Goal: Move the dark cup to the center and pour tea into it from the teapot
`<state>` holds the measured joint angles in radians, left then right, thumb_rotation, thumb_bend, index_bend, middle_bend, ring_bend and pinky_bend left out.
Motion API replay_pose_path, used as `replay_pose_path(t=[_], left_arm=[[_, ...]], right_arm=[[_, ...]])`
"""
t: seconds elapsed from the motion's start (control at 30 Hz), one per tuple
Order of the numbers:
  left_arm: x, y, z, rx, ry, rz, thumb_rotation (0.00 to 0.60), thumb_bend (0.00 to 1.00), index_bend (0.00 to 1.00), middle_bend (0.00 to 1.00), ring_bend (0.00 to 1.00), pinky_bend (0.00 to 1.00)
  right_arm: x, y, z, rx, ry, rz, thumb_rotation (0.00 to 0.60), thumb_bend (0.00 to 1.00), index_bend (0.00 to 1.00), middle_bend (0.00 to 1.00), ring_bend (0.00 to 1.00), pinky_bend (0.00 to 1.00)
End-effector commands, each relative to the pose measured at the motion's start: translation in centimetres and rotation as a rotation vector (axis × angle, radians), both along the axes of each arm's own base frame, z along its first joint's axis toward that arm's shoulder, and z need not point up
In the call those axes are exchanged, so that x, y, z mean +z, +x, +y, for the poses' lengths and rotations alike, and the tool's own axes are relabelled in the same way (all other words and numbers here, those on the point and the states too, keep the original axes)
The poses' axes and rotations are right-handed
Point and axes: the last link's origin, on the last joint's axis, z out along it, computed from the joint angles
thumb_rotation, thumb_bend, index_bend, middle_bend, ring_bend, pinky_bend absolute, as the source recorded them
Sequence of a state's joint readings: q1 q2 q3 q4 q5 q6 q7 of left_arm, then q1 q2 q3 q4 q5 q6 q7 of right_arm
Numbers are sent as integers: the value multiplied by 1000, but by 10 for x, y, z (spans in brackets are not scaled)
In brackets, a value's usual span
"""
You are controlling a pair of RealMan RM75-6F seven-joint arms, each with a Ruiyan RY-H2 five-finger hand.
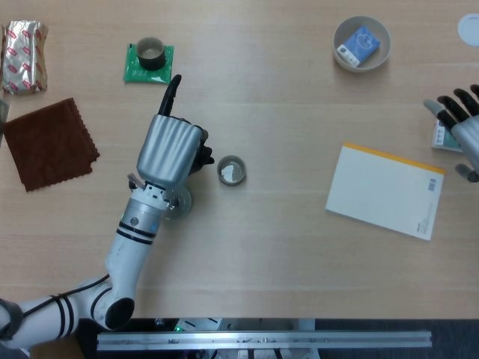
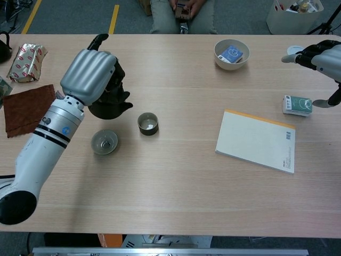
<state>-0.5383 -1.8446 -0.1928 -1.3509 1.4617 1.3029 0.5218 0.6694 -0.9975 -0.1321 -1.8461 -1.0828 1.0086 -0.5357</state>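
Observation:
The dark cup (image 1: 231, 170) (image 2: 147, 123) stands near the table's middle, with a pale glint inside it. My left hand (image 1: 171, 147) (image 2: 91, 76) grips the dark teapot (image 2: 109, 104), which hangs just left of the cup with its spout (image 2: 127, 104) pointing toward it. From the head view only dark edges of the teapot (image 1: 203, 155) show beside the hand. A small round bowl lies on the table below the hand. My right hand (image 1: 465, 127) (image 2: 324, 55) hovers at the far right edge, fingers spread and empty.
A second cup on a green coaster (image 1: 150, 60) sits at the back left. A brown cloth (image 1: 49, 142) and foil packet (image 1: 23, 56) lie far left. A bowl with a blue packet (image 1: 361, 43), a notebook (image 1: 387, 191) and a small green box (image 2: 297, 104) occupy the right.

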Motion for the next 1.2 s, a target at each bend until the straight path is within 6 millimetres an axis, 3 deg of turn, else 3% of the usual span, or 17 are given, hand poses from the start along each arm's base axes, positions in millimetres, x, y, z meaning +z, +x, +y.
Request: replay_pose_path(t=[0.03, 0.57, 1.2], left_arm=[[-5, 3, 3, -1, -3, 7, 600, 223, 964, 1000, 836, 56], [-16, 12, 7, -37, 23, 67, 600, 224, 964, 1000, 836, 56], [-23, 21, -4, -107, 72, 139, 600, 224, 964, 1000, 836, 56]], right_arm=[[1, -2, 0, -4, -2, 1, 600, 196, 0, 106, 0, 0], [6, -10, -5, -34, -19, -6, 600, 196, 0, 105, 0, 0], [11, -16, -3, -55, -35, -21, 600, 196, 0, 105, 0, 0]])
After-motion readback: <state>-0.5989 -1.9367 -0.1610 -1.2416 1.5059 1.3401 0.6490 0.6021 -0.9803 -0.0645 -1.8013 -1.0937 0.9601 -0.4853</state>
